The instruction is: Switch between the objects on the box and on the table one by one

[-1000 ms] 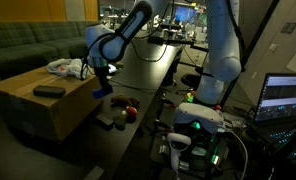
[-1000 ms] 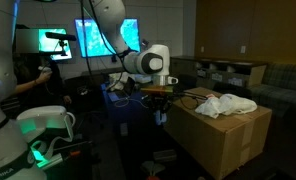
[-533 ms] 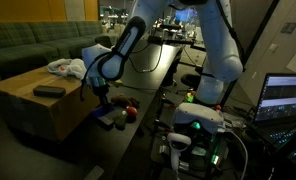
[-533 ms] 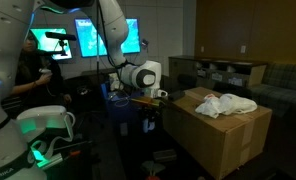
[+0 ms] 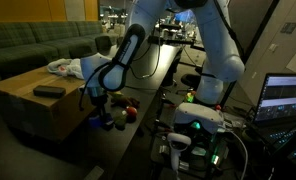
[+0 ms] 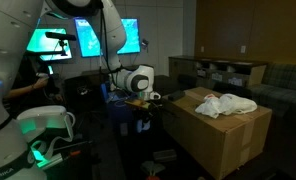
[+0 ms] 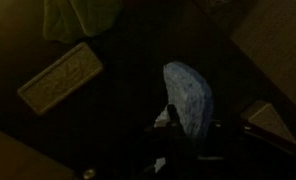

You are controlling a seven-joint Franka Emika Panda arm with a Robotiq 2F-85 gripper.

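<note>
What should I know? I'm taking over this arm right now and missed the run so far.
Gripper: shut, apparently on the blue piece, low beside the box, over the table.
On the box: white rag, black bar.
On the table: red piece, dark pieces.
Done: how many swaps, cannot tell.
Left: set the blue piece down; rag and bar probably need moving to the table, table items onto the box.

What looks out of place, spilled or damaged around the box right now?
Nothing stands out. The cloth lies bunched on the box, the black bar flat nearby; the gripper holds a blue piece over the table.
</note>
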